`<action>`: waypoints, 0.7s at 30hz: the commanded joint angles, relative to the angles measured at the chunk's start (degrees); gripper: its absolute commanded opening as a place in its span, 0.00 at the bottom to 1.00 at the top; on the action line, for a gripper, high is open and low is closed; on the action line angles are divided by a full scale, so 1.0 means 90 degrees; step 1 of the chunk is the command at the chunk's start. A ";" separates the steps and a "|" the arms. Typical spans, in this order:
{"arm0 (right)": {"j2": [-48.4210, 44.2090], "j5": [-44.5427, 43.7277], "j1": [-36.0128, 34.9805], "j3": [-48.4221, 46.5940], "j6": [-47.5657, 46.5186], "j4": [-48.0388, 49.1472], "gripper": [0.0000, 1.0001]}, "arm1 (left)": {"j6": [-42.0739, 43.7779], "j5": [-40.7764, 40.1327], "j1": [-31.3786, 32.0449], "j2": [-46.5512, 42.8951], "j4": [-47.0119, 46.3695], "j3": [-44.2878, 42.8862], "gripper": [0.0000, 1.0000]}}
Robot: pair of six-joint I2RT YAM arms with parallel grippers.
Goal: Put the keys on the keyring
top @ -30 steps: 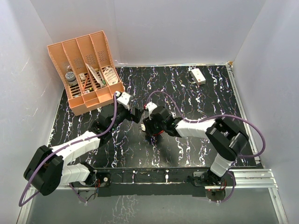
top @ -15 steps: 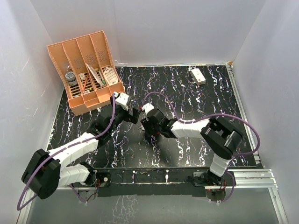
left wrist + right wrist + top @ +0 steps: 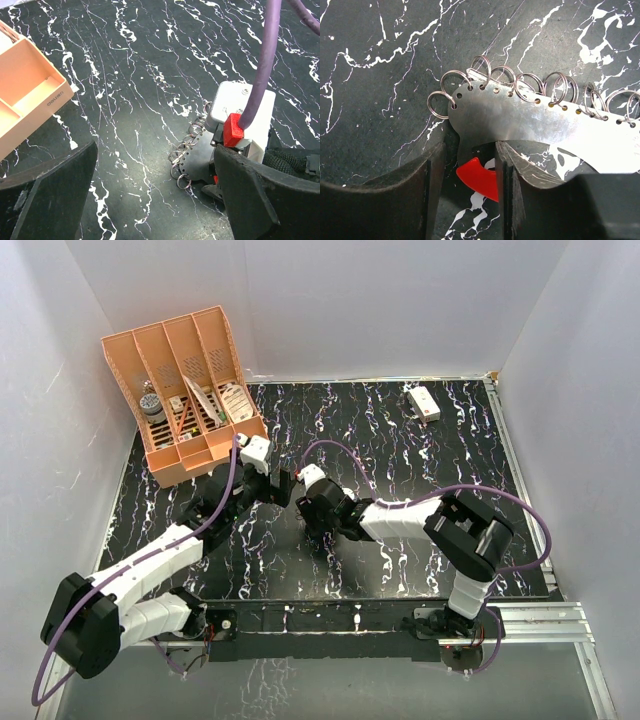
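Between the right gripper's fingers: the keyring [image 3: 477, 177], a thin red curved band, is seen low in the gap, right at the neck of a silvery plate [image 3: 520, 117].
Right gripper [image 3: 470, 147]: the jaws are set narrow, one on each side of the band and the neck. No pinch is made yet.
Left gripper [image 3: 155, 165]: the jaws are spread wide and nothing is held. The silvery plate lies ahead of its fingers, apart from both.
Deciding relation: the plate's long axis is laid across the right fingers, with its ringed edge turned away from them. The right arm is judged the nearer, since its fingers flank the piece.
Keys: none can be made out in any view, so where they lie cannot be said.
Plate: it is flat, thin, dull-polished metal, curved along one edge and pierced with a row of small holes.
Split rings [image 3: 441, 102]: these are small wire loops, hung through some of the holes.
Handling: the plate is judged stiff and slippery, the rings loose and apt to swing.
Table [image 3: 150, 60]: it is black with white veins, and smooth.
Organizer [image 3: 185, 390]: it is orange plastic with compartments, beyond the left gripper and well apart from the work.
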State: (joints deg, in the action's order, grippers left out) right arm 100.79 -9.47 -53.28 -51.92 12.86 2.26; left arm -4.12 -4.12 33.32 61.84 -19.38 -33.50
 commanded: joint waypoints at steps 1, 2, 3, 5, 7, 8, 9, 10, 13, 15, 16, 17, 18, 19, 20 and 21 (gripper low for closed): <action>-0.0076 0.0350 -0.0477 0.0219 -0.0431 -0.0351 0.41 | -0.0113 -0.1336 -0.0367 -0.0240 -0.0497 -0.0525 0.99; -0.0076 0.0350 -0.0477 0.0234 -0.0430 -0.0366 0.40 | -0.0129 -0.1356 -0.0396 -0.0258 -0.0478 -0.0537 0.99; -0.0076 0.0345 -0.0484 0.0246 -0.0427 -0.0382 0.40 | -0.0128 -0.1373 -0.0412 -0.0270 -0.0455 -0.0548 0.99; -0.0064 0.0350 -0.0495 0.0261 -0.0427 -0.0421 0.38 | -0.0195 -0.1511 -0.0442 -0.0303 -0.0378 -0.0608 0.99; -0.0047 0.0308 -0.0522 0.0292 -0.0410 -0.0422 0.37 | -0.0225 -0.1646 -0.0498 -0.0309 -0.0297 -0.0697 0.99; -0.0047 0.0291 -0.0533 0.0314 -0.0411 -0.0418 0.37 | -0.0231 -0.1675 -0.0521 -0.0300 -0.0244 -0.0760 0.99; -0.0047 0.0254 -0.0535 0.0326 -0.0400 -0.0417 0.37 | -0.0234 -0.1736 -0.0536 -0.0280 -0.0207 -0.0806 0.99; -0.0052 0.0235 -0.0533 0.0350 -0.0394 -0.0412 0.36 | -0.0252 -0.1803 -0.0559 -0.0261 -0.0179 -0.0846 0.99; -0.0075 0.0177 -0.0533 0.0387 -0.0387 -0.0398 0.36 | -0.0274 -0.1805 -0.0611 -0.0212 -0.0142 -0.0889 0.99; -0.0076 0.0113 -0.0535 0.0379 -0.0385 -0.0424 0.35 | -0.0301 -0.1798 -0.0625 -0.0236 -0.0182 -0.0848 0.99; -0.0075 0.0071 -0.0535 0.0378 -0.0393 -0.0439 0.33 | -0.0311 -0.1792 -0.0631 -0.0252 -0.0197 -0.0835 0.99; -0.0069 0.0026 -0.0535 0.0374 -0.0404 -0.0463 0.30 | -0.0308 -0.1789 -0.0635 -0.0265 -0.0200 -0.0822 0.99; -0.0075 -0.0013 -0.0535 0.0369 -0.0411 -0.0484 0.27 | -0.0313 -0.1788 -0.0641 -0.0269 -0.0196 -0.0822 0.99; -0.0076 -0.0097 -0.0535 0.0369 -0.0413 -0.0506 0.25 | -0.0314 -0.1788 -0.0646 -0.0287 -0.0191 -0.0834 0.99; -0.0076 -0.0126 -0.0535 0.0374 -0.0410 -0.0533 0.22 | -0.0310 -0.1788 -0.0646 -0.0298 -0.0198 -0.0828 0.99; -0.0076 -0.0131 -0.0535 0.0383 -0.0409 -0.0534 0.20 | -0.0305 -0.1788 -0.0658 -0.0304 -0.0213 -0.0814 0.99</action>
State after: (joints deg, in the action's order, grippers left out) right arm 100.01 -9.58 -58.00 -50.48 9.50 2.85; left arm -6.52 -18.94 27.86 60.95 -20.56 -39.99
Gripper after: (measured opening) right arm 0.241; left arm 0.986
